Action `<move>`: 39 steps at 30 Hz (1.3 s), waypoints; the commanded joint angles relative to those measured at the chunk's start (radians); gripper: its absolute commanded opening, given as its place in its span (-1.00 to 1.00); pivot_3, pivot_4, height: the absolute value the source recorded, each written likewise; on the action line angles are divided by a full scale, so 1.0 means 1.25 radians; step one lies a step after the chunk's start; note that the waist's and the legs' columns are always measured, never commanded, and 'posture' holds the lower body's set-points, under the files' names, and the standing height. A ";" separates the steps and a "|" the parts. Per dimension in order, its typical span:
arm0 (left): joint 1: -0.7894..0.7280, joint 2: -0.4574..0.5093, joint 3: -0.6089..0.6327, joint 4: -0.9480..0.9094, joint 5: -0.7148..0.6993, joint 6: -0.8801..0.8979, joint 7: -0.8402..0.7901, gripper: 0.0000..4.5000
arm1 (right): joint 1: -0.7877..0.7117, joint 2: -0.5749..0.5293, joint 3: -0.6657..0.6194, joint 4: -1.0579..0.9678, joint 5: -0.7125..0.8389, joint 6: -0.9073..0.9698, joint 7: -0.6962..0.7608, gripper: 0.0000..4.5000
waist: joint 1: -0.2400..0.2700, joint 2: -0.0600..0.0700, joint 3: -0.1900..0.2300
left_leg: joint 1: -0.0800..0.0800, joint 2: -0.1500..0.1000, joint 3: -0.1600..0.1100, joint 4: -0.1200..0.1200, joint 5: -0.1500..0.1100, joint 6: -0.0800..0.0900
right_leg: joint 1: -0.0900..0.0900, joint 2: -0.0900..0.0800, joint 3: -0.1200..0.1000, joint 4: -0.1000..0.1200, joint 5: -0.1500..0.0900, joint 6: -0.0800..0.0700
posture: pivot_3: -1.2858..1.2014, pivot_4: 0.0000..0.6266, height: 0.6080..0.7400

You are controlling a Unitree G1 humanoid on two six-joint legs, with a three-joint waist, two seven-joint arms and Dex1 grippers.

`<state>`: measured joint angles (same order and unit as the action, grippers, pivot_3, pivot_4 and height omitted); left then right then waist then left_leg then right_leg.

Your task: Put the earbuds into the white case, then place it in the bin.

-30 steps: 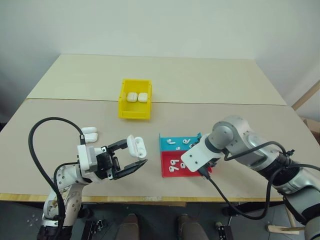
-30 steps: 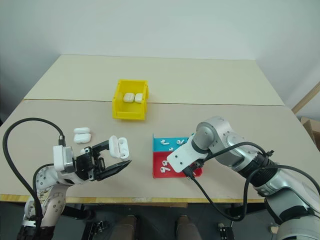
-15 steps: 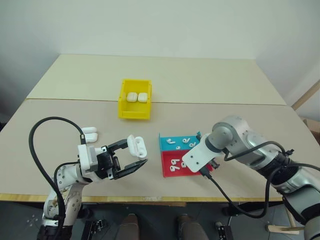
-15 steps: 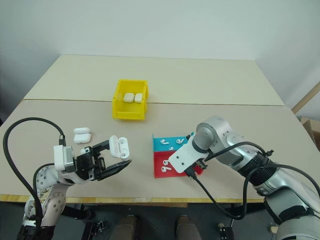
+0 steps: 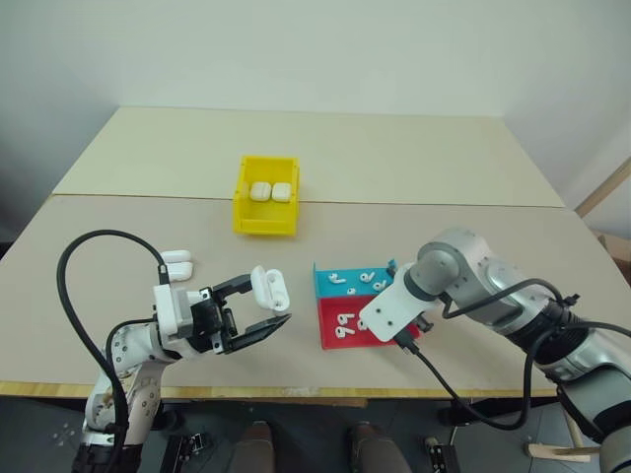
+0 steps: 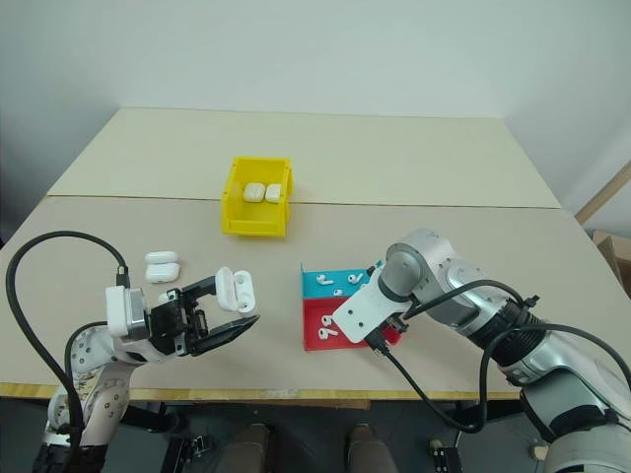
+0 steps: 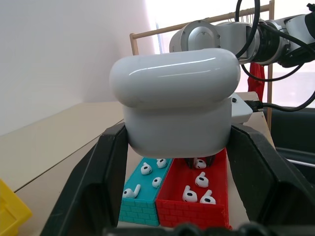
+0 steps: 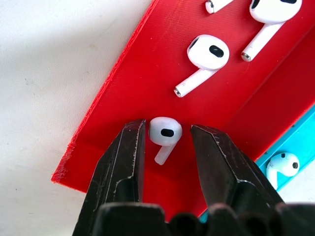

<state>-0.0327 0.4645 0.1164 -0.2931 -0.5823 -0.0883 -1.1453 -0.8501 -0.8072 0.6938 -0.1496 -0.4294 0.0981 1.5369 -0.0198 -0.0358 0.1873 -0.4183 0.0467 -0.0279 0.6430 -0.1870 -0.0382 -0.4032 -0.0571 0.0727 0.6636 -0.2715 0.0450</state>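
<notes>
Black fingers of the right gripper (image 8: 167, 142) reach down into the red tray (image 8: 147, 78), standing narrowly apart around one earbud (image 8: 165, 135). One finger (image 8: 129, 162) looks to be touching the bud's head, while a sliver of red shows between the bud and the other finger; whether the bud is actually pinched or merely bracketed is hard to say from this angle. Three more earbuds (image 8: 204, 59) lie farther along the same tray, apart from the fingers, and another sits in the blue tray (image 5: 350, 281) just beside it.

Over the table's near edge, the left gripper (image 5: 258, 307) is clamped on the white case (image 5: 269, 289), holding it above the tabletop (image 5: 414, 168) with its hinged lid swung up. In the left wrist view the case (image 7: 174, 105) sits squeezed between both black fingers (image 7: 96, 182).

Farther back on the table stands the yellow bin (image 5: 265, 195), with two white cases inside. A further pair of cases (image 5: 176, 261) lies on the table just beyond the left arm.
</notes>
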 commanded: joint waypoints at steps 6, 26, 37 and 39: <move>-0.014 0.012 0.004 -0.006 -0.001 -0.019 -0.002 0.22 | -0.010 -0.006 -0.029 -0.008 -0.002 -0.018 0.022 -0.58 | 0.000 0.000 0.000 | 0.000 0.000 0.000 0.000 0.000 0.000 | 0.000 0.000 0.000 0.000 0.000 0.000 | 0.03 -0.52 1.00; -0.037 0.007 0.009 0.015 -0.020 -0.023 -0.014 0.22 | 0.023 -0.043 -0.148 -0.141 0.082 0.103 0.028 -0.58 | 0.003 0.000 0.000 | 0.000 0.000 0.000 0.000 0.000 0.000 | 0.000 0.000 0.000 0.000 0.000 0.000 | 0.03 -0.52 1.00; -0.095 -0.027 -0.002 0.025 -0.116 0.033 -0.032 0.22 | 0.115 0.109 -0.589 -0.303 0.501 0.375 -0.200 -0.58 | 0.001 0.000 0.000 | 0.000 0.000 -0.001 0.000 0.000 0.000 | 0.001 0.000 0.000 0.000 0.000 0.000 | 0.03 -0.52 1.00; -0.118 -0.024 -0.007 0.028 -0.127 0.046 -0.043 0.22 | 0.131 0.145 -0.624 -0.323 0.527 0.353 -0.268 -0.58 | 0.002 0.000 0.000 | 0.000 0.000 -0.001 0.000 0.000 0.000 | 0.001 0.001 -0.001 0.000 0.000 0.000 | 0.03 -0.52 1.00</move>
<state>-0.1519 0.4312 0.1096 -0.2431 -0.7130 -0.0400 -1.1851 -0.6878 -0.6399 -0.0300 -0.5105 0.1861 0.5566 1.2711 -0.0174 -0.0359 0.1873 -0.4188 0.0466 -0.0295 0.6430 -0.1870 -0.0382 -0.4023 -0.0563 0.0721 0.6637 -0.2714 0.0450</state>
